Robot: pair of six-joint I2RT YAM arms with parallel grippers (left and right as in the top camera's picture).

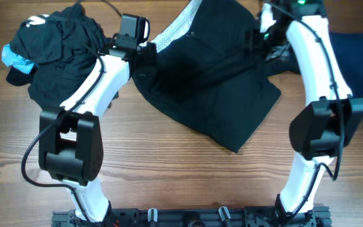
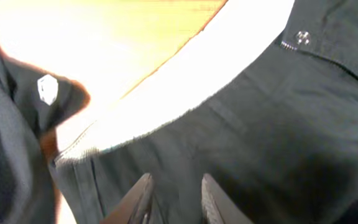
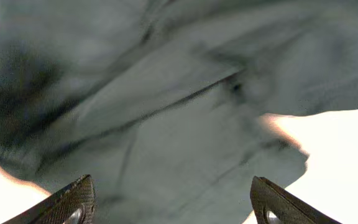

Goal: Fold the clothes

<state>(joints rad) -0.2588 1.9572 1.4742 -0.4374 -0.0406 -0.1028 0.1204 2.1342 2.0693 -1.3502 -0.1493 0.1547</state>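
Black clothes are heaped at the far left of the wooden table. A white logo shows on top and a light-blue piece is tucked at the pile's left edge. The pile is judged to be set aside there as work not yet begun, so that the middle is kept for one garment.

Just right of the pile, the left gripper is held low over the shorts, near the left end of the whitish waistband. Its fingers are seen with only a narrow gap between them. Whether a fold of cloth is nipped there cannot be told. That corner is judged to be the hold from which the waist can be pulled flat.

The shorts are spread across the far middle of the table, with the waistband at the far edge and one corner lying nearer. Wrinkles are seen in the cloth, so flattening is judged to be unfinished and no fold is yet made.

At the far right of the shorts, the right gripper is held over the rumpled cloth with its fingers spread wide and nothing between them. It is judged to be placed there to take the opposite side.

Dark navy cloth lies at the right edge, beyond the right arm.
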